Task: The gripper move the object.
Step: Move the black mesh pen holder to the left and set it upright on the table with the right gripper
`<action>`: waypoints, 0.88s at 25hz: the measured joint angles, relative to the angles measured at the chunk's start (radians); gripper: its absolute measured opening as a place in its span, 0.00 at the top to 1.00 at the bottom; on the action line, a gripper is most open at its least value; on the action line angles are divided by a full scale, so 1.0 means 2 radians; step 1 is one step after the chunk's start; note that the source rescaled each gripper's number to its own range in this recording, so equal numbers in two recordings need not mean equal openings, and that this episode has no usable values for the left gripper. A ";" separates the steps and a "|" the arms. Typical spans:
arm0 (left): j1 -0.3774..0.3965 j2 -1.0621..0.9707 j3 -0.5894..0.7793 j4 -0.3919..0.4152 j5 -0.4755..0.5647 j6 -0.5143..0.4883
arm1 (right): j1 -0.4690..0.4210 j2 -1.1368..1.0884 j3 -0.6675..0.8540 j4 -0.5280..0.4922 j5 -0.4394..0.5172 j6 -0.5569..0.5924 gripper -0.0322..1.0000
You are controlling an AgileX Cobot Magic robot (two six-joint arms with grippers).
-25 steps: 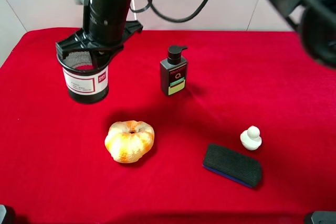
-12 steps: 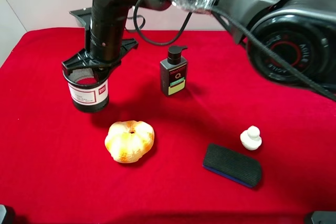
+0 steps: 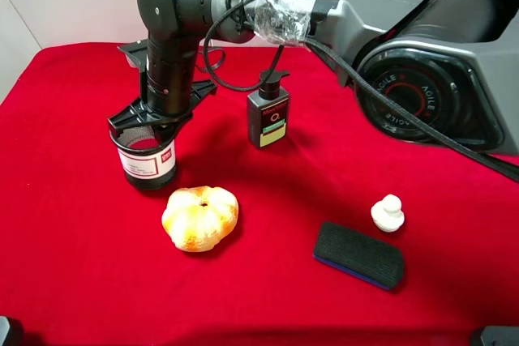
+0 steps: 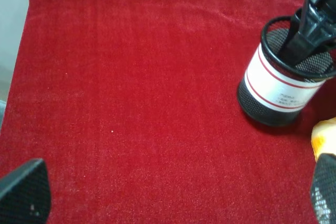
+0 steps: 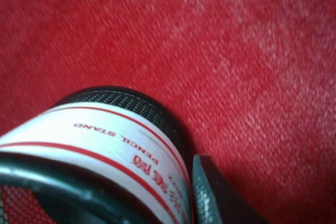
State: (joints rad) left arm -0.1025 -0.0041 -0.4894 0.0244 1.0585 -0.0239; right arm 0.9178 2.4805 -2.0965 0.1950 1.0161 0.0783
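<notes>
At nine o'clock on the red cloth-covered table point(image 3: 81, 265), I see the black wire-mesh pen cup point(image 3: 147, 164) with its white, red-lined label standing upright. My right tool point(image 3: 154, 119) has reached across and is clamped on the cup's rim, one finger inside the mesh and one against the outer wall. My left tool point(image 4: 173, 198) is spread wide over bare cloth, gripping nothing. An orange pumpkin-shaped toy point(image 3: 199, 216) lies just beside the cup at five o'clock. A dark pump bottle point(image 3: 268, 115) stands near it at two o'clock.
</notes>
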 joint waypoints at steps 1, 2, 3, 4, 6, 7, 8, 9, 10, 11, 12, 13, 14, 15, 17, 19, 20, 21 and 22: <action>0.000 0.000 0.000 0.000 0.000 0.000 | 0.000 0.000 0.000 0.000 0.001 0.000 0.97; 0.000 0.000 0.000 0.000 0.000 0.000 | 0.000 0.000 0.000 0.000 0.001 0.000 0.97; 0.000 0.000 0.000 0.000 0.000 0.000 | 0.000 0.000 0.000 0.000 0.003 0.000 0.97; 0.000 0.000 0.000 0.000 0.000 0.000 | 0.000 0.000 0.000 -0.001 0.006 0.000 0.97; 0.000 0.000 0.000 0.000 0.000 0.000 | 0.000 0.000 0.000 -0.002 0.011 0.000 0.97; 0.000 0.000 0.000 0.000 0.000 0.000 | 0.000 0.002 -0.001 -0.002 0.013 0.000 0.97; 0.000 0.000 0.000 0.000 0.000 0.000 | 0.000 0.003 -0.001 -0.002 0.014 0.000 0.97; 0.000 0.000 0.000 0.000 0.000 0.000 | 0.000 0.004 -0.001 -0.002 0.016 0.000 0.97; 0.000 0.000 0.000 0.000 0.000 0.000 | 0.000 0.005 -0.001 -0.002 0.019 0.000 0.97; 0.000 0.000 0.000 0.000 0.000 0.000 | 0.000 0.005 -0.001 0.000 0.022 0.000 0.96; 0.000 0.000 0.000 0.000 0.000 0.000 | 0.000 0.006 -0.001 0.001 0.024 0.000 0.94; 0.000 0.000 0.000 0.000 0.000 0.000 | 0.000 0.007 -0.001 0.004 0.024 0.000 0.89; 0.000 0.000 0.000 0.000 0.000 0.000 | 0.000 0.007 -0.001 0.006 0.024 0.000 0.82; 0.000 0.000 0.000 0.000 0.000 0.000 | 0.000 0.007 -0.001 0.007 0.024 0.000 0.73; 0.000 0.000 0.000 0.000 0.000 0.000 | 0.000 0.008 -0.001 0.007 0.024 0.000 0.54; 0.000 0.000 0.000 0.000 0.000 0.000 | 0.000 0.008 -0.001 0.007 0.023 0.000 0.34; 0.000 0.000 0.000 0.000 0.000 0.000 | 0.000 0.008 -0.001 0.007 0.023 0.000 0.23; 0.000 0.000 0.000 0.000 0.000 0.000 | 0.000 0.008 -0.001 0.007 0.023 0.000 0.14; 0.000 0.000 0.000 0.000 0.000 0.000 | 0.000 0.008 -0.001 0.007 0.023 0.000 0.08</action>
State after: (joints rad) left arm -0.1025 -0.0041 -0.4894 0.0244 1.0585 -0.0239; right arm 0.9178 2.4964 -2.0978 0.2095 1.0614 0.0783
